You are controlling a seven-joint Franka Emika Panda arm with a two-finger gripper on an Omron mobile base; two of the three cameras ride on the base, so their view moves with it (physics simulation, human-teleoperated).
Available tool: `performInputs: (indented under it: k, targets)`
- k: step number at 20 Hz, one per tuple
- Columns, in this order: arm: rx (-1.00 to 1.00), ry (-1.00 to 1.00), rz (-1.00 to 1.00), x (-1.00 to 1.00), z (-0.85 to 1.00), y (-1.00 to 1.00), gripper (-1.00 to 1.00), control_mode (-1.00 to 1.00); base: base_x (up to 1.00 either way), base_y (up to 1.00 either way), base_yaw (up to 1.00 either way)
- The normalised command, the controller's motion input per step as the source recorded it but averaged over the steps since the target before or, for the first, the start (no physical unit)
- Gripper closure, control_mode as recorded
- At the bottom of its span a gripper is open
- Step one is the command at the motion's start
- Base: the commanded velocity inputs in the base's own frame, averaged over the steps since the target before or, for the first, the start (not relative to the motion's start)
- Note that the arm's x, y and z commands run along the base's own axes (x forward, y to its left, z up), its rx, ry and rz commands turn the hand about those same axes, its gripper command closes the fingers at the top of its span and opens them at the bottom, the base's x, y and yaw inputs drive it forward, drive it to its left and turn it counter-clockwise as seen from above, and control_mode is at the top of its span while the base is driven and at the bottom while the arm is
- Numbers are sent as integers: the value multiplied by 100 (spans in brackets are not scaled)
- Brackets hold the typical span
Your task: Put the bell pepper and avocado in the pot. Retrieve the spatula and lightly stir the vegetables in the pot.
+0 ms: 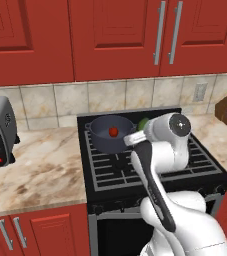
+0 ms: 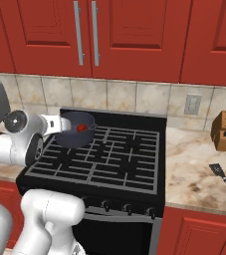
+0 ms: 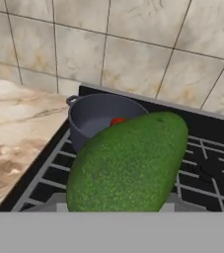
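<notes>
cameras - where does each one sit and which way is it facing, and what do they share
Left base view: behind the arm on its left, facing the stove and pot; white arm rises lower right.
Right base view: behind on the right, facing the same stove, spatula on the counter; arm lower left.
Hand view: on the hand, looking along the gripper at the avocado close up, pot behind.
Shared: all show the pot holding the bell pepper.
</notes>
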Motion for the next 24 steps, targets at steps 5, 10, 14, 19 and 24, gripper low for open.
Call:
performInputs:
  k: [5, 10, 14, 19, 24]
  targets:
    - [-11, 0, 0, 59, -2, 22, 100, -100, 0, 0, 0]
    - [2, 2, 0, 5, 11, 1, 100, -100, 0, 0, 0]
    - [16, 22, 0, 0, 9, 0, 100, -100, 0, 0, 0]
    - [17, 38, 0, 1, 0, 0, 100, -100, 0, 0, 0]
    - [3, 10, 0, 0, 0, 1, 100, -100, 0, 0, 0]
